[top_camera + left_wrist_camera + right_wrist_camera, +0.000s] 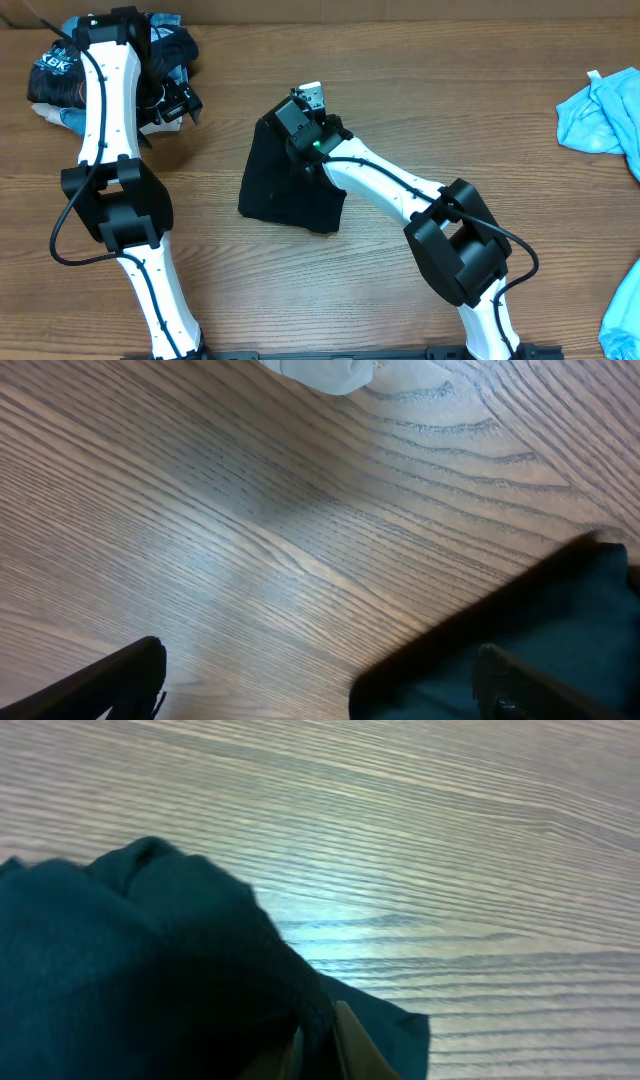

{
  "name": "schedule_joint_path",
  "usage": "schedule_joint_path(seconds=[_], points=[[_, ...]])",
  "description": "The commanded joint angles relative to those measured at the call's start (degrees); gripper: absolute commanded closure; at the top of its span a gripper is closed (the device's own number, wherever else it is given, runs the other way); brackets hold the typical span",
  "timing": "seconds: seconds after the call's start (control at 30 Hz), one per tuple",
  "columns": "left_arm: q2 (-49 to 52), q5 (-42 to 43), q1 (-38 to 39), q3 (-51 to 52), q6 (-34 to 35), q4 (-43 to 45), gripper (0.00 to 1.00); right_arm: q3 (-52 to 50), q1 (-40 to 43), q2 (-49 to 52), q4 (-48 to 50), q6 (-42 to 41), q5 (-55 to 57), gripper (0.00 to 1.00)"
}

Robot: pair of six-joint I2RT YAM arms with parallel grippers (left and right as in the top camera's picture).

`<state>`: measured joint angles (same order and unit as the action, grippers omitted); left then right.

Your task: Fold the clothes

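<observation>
**Pinching the black T-shirt at mid-worktop**

Gripping the black T-shirt (285, 190) with the right tool (313, 100), fingers (350, 1045) pressed together on a fold of fabric at the garment's 12 o'clock edge. Bunched into a rough wedge, resting at the centre of the worktop (420, 100). Holding the left tool (185, 103) spread wide over bare wood at 10 o'clock from the shirt, pinching nothing, just beside a pile of printed dark clothes (55, 75). Well apart at 3 o'clock, light blue cloth (605, 110)
</observation>
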<state>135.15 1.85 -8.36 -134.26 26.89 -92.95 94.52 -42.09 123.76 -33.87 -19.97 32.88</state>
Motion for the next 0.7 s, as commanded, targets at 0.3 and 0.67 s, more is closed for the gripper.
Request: schedule_joint_path(seconds=[0.3, 0.67], points=[[-0.2, -0.8, -0.2, 0.4, 0.6, 0.2, 0.00, 1.6, 0.4, 0.3, -3.4, -8.8, 10.2, 0.73], [-0.2, -0.8, -0.2, 0.4, 0.6, 0.2, 0.00, 1.7, 4.7, 0.3, -7.4, -14.8, 7.8, 0.40]])
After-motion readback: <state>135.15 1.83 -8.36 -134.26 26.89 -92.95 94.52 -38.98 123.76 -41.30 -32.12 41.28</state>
